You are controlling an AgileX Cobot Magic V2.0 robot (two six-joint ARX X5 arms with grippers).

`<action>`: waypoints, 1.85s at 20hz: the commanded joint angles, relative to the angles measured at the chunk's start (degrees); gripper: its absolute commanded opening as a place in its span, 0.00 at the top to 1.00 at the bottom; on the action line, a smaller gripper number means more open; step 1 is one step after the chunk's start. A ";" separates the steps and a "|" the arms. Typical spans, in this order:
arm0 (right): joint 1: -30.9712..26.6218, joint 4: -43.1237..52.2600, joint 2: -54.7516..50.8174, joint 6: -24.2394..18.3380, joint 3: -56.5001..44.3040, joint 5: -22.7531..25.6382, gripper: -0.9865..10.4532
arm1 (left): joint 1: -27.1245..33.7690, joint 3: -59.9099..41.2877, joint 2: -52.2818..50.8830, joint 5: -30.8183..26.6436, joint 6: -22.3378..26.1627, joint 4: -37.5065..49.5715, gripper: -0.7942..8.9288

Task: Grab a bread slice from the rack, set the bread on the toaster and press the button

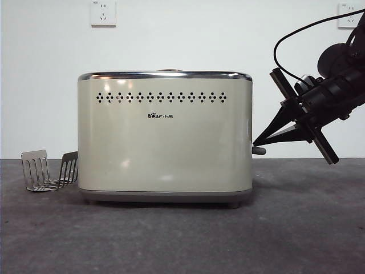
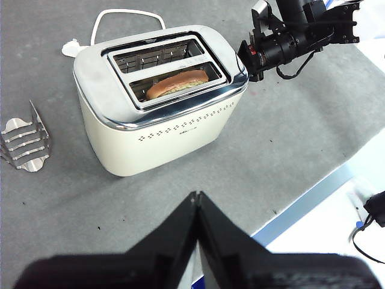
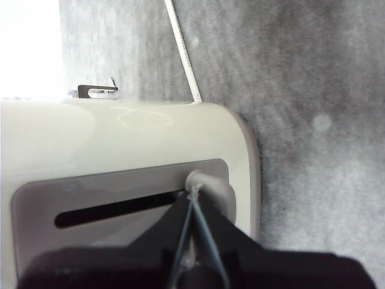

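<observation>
Setting: white wall with sockets behind a grey bench [image 1: 171,240], bearing the cream toaster [image 1: 165,137], the bare rack [image 1: 48,171] just beside its far end, and the slice of bread [image 2: 177,83] sunk in one toaster slot. Right gripper [image 1: 258,142], jaws together, tips resting on the button [image 3: 207,183], which sits low in its slot at the toaster's narrow end; left gripper [image 2: 197,198], jaws together, waits well apart. Risk: the closed tips may slide off the small rounded button if the push runs off-line, leaving it unlatched.
</observation>
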 commanded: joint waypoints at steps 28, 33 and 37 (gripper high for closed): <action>0.17 -31.28 -17.73 -15.06 18.34 3.89 0.92 | -0.13 -0.35 -0.07 0.04 1.84 0.20 0.92; 0.17 -41.29 -30.34 -20.50 23.08 14.47 0.91 | -0.13 -0.35 -0.11 0.04 1.84 0.20 0.92; 0.15 -45.16 -39.47 -21.94 27.41 21.70 0.91 | -0.13 -0.35 -0.11 0.02 1.81 0.20 0.92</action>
